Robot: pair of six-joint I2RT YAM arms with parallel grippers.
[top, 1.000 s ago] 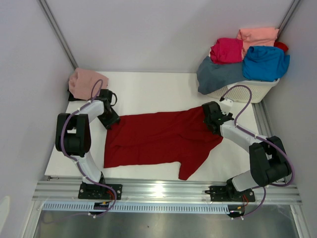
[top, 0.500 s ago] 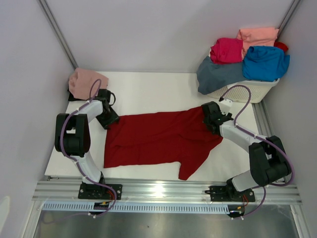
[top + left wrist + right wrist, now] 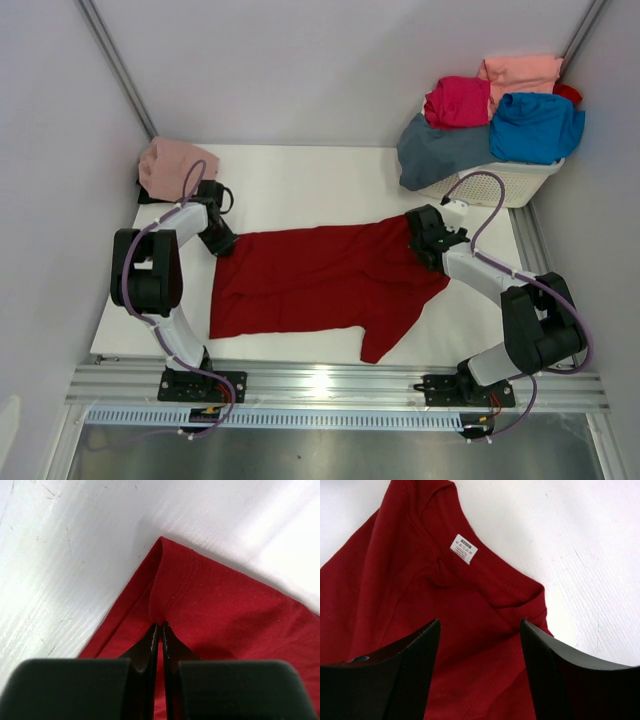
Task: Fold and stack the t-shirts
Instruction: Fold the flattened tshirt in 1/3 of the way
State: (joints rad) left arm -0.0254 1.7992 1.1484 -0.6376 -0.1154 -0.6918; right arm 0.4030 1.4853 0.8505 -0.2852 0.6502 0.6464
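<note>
The large dark red t-shirt lies spread on the white table, with one sleeve hanging toward the near edge. My left gripper is at its far left corner. In the left wrist view the gripper is shut on a pinched fold of the red cloth. My right gripper hovers at the shirt's right end. In the right wrist view the gripper is open and empty over the collar, near the white label.
A dusty pink shirt lies at the far left. A white lattice basket at the far right holds slate grey-blue, magenta, salmon and bright blue shirts. Grey walls close both sides.
My left gripper has closed at the shirt's corner. My right gripper has stayed put.
</note>
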